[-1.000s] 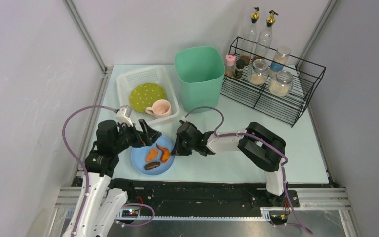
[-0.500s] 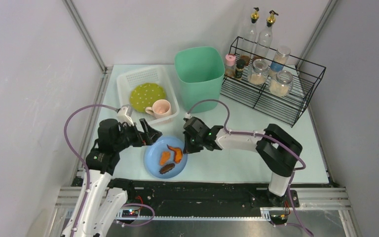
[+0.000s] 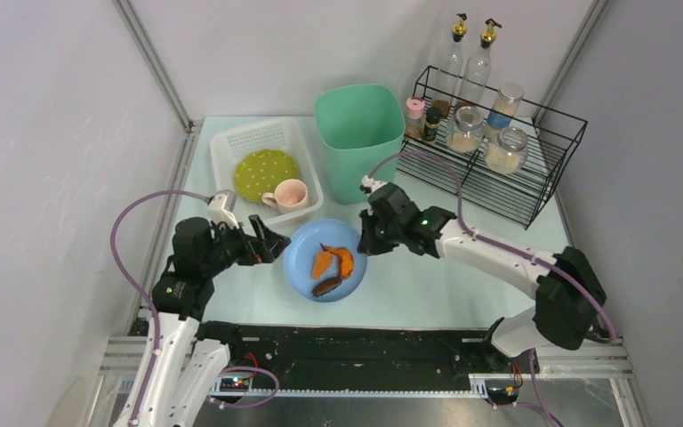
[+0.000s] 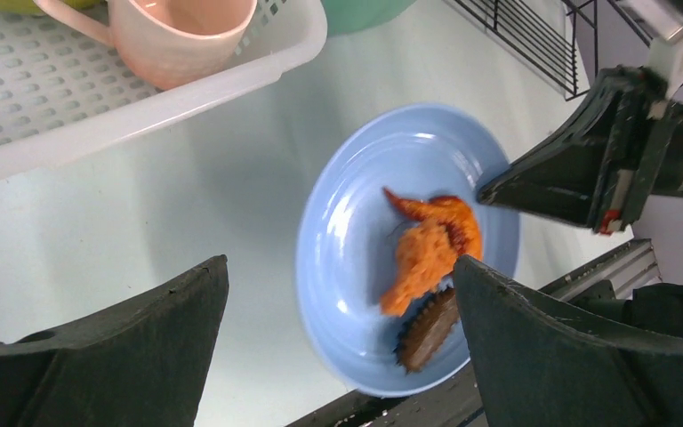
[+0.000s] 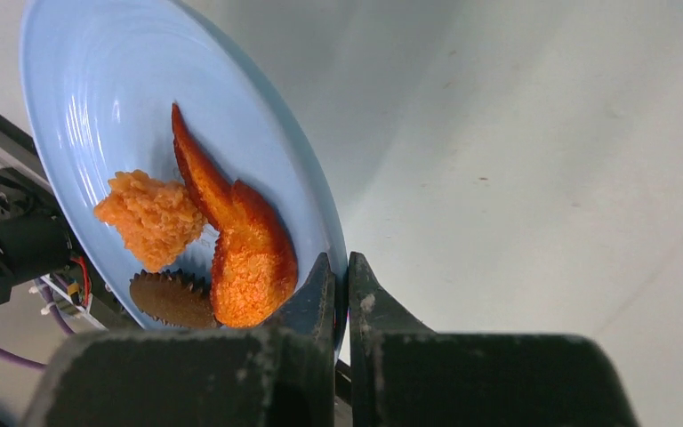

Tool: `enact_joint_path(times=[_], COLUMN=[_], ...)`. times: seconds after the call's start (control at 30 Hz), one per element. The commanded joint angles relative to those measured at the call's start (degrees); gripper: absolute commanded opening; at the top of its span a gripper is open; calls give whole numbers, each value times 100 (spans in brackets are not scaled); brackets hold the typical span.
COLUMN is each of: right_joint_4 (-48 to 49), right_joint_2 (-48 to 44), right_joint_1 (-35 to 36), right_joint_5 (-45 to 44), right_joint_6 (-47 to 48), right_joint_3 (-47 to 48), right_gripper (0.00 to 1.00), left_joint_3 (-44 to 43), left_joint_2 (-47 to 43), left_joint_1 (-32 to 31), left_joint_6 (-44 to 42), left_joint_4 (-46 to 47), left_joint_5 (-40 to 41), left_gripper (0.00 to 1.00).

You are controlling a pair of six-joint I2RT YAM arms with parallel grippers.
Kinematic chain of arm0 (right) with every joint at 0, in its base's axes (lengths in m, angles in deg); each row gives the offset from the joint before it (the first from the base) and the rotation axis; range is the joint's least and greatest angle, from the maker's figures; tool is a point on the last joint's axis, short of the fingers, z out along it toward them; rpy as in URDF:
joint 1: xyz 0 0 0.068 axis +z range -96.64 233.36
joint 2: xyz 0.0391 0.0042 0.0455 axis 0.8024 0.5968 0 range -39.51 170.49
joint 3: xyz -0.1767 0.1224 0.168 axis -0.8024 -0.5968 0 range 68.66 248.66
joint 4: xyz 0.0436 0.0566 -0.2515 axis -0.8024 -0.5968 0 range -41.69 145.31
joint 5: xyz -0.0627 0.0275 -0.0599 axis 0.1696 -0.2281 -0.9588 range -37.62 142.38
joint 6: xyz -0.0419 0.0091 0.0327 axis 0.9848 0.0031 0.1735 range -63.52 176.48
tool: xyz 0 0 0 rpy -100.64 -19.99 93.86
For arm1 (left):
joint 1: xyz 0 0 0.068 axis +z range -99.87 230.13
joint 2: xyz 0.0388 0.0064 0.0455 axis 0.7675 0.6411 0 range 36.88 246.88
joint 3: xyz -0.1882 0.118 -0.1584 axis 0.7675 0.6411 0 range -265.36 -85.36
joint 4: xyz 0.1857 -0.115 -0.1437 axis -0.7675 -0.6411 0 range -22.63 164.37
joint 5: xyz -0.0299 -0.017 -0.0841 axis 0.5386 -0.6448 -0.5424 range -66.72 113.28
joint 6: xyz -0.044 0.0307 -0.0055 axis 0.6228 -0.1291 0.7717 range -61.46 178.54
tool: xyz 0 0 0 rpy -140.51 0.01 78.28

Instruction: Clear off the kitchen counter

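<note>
Right gripper (image 5: pixel 339 271) hides blue plate (image 5: pixel 98 107) rim

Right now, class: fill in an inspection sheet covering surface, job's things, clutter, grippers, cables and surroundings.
Surface: kitchen counter, pale, glossy.
Job's things: blue plate carrying three food pieces; white basket holding green plate and pink cup; mint bin.
Clutter: wire rack with jars and bottles.
Grippers: left gripper open, empty, beside the blue plate; right gripper shut on its rim.
Cables: purple cable loops over each arm.
Surroundings: grey walls, metal frame.

Bright, even lighting, soft shadows, mild glare, mostly sharp focus.
</note>
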Motion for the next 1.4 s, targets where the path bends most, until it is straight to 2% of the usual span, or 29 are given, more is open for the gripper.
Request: enact_joint_path(times=[0.0, 0.27, 0.5, 0.67, 0.9, 1.37], right_joint_4=[-344, -746, -1237, -1400, -1377, -321], right_joint_2=[-687, -1594, -1706, -1464, -837, 115], right_joint_1=[-319, -1309, -1765, -2008, -2409, -2829], right_joint_5=[257, 744, 666, 496, 691, -31], right_joint_6=[313, 592, 717, 572, -7, -1281], right_joint_3=[32, 155, 958, 1739, 2610, 3555], right_gripper=[0, 0, 0, 0, 0, 0], left_joint_3=[47, 44, 42, 44, 48, 41], left_joint_2=[-206, -184, -125, -125, -50, -54], left_joint_1=[-39, -36, -36, -36, -36, -37], left_joint_6=[0, 12, 13, 17, 15, 18], left_joint_4=[178, 183, 180, 177, 180, 176], left_joint_5=[87, 74, 89, 53, -25, -65], left_gripper=[100, 100, 100, 100, 100, 100])
